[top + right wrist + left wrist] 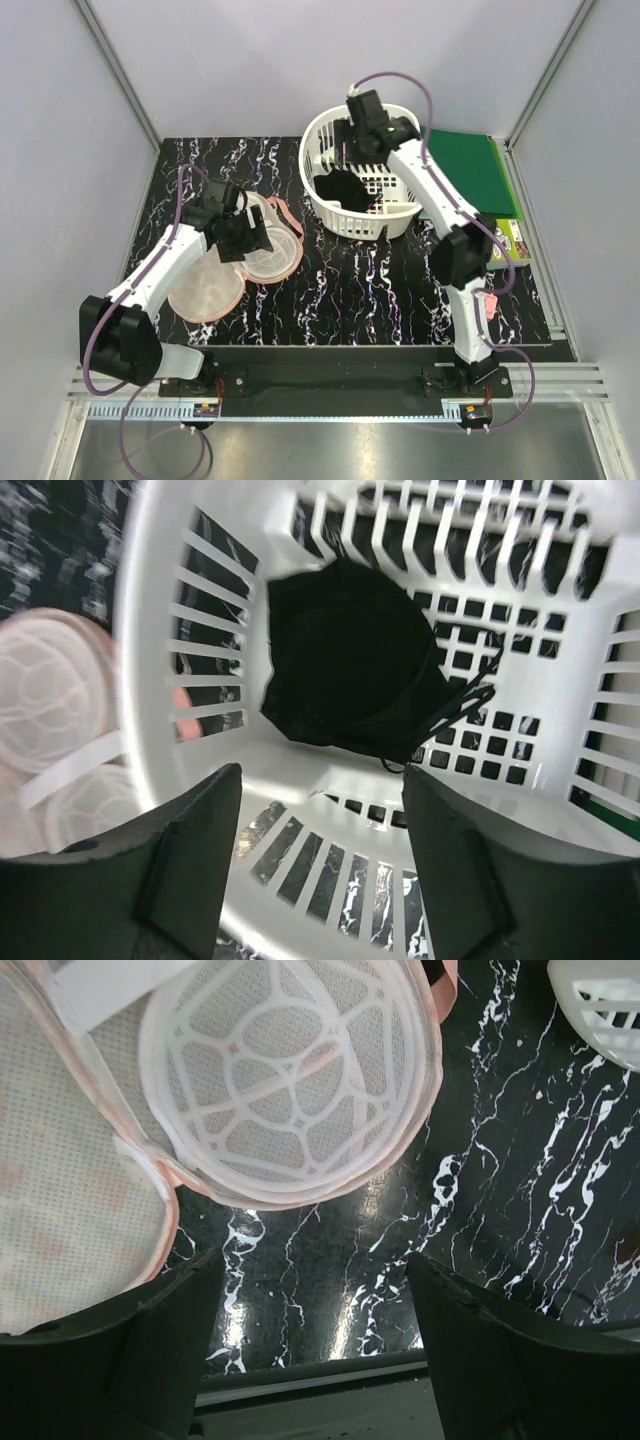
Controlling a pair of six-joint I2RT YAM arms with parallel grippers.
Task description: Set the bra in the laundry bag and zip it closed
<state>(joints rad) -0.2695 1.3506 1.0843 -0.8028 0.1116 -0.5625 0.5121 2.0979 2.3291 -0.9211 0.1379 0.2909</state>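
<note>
The right pincer (320, 830) is held wide open, and nothing is gripped in it. Its two black fingers (190, 870) are seen far apart at the bottom of the right wrist view. Just past them the bra (350, 660) is seen. It is black and soft, and it is bunched up on the floor of the basket (300, 775), in the middle of that view. A thin strap is stretched out from it toward the right. The bra is not touched by the fingers. In the top view the right pincer is placed over the far side of the white basket, in the upper middle of the frame. The bra is seen there as a dark patch inside.

The left pincer (315, 1320) is held wide open too, and nothing is gripped in it. Between its fingers (150, 1360) only the desk (500, 1160) is seen, black with white streaks. Above them, in the upper left of the left wrist view, the bag (290, 1080) is laid open. A round white frame and pale mesh are seen inside it, with pink trim round the edge. In the top view the bag is spread in two round halves at the left of the desk, beside the basket. The left pincer is placed over the spot where the halves meet. It cannot be told if the bag is touched.

A green mat (470, 170) is laid at the upper right of the desk, just beside the basket.
</note>
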